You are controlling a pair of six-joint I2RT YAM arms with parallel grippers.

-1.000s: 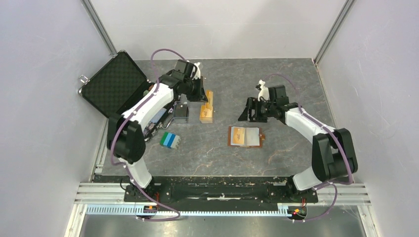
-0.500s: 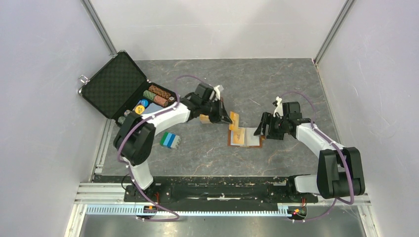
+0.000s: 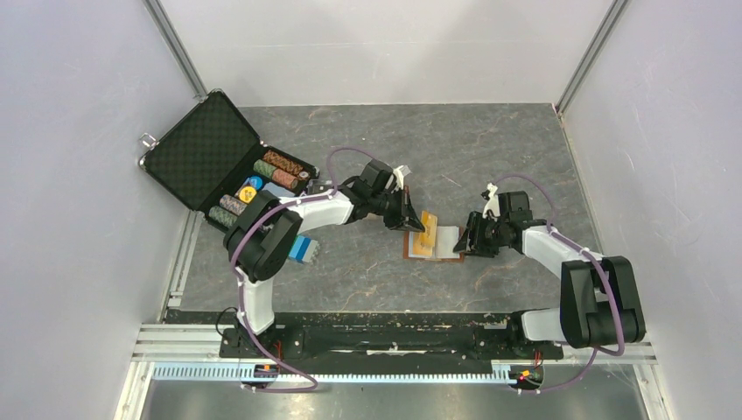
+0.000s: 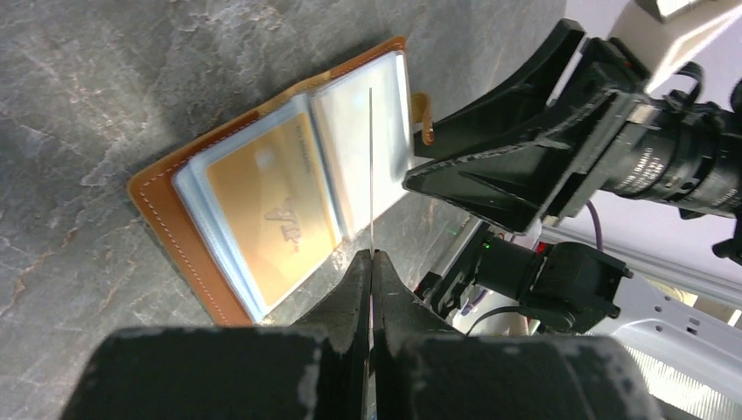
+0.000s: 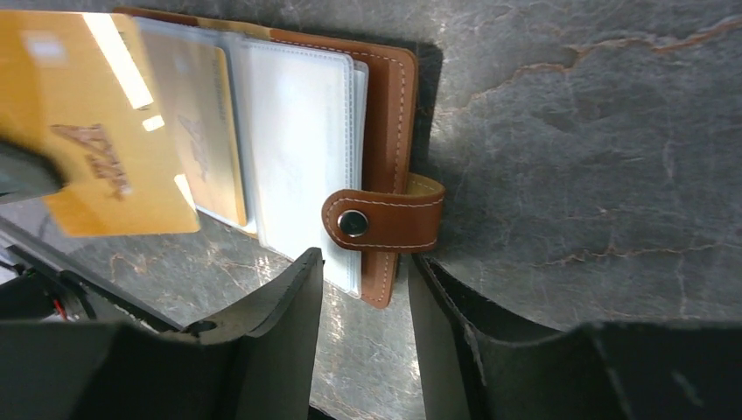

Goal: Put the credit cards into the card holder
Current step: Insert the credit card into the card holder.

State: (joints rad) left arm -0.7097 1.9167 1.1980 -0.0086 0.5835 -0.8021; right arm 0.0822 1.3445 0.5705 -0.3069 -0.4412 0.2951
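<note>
One orange card [image 4: 371, 166], pinched in left claw [image 4: 371, 258], juts widthwise, slanted, over open holder [image 4: 166, 219]; right claw [image 5: 366, 262] parted.

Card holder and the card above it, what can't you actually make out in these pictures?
- Left wrist view: the orange card in the left hand shows edge-on, so its face is hidden.
- Right wrist view: the frame's left edge cuts off part of that card.
- Top view: the card holder is too small to tell whether the card's edge is inside a sleeve.
</note>
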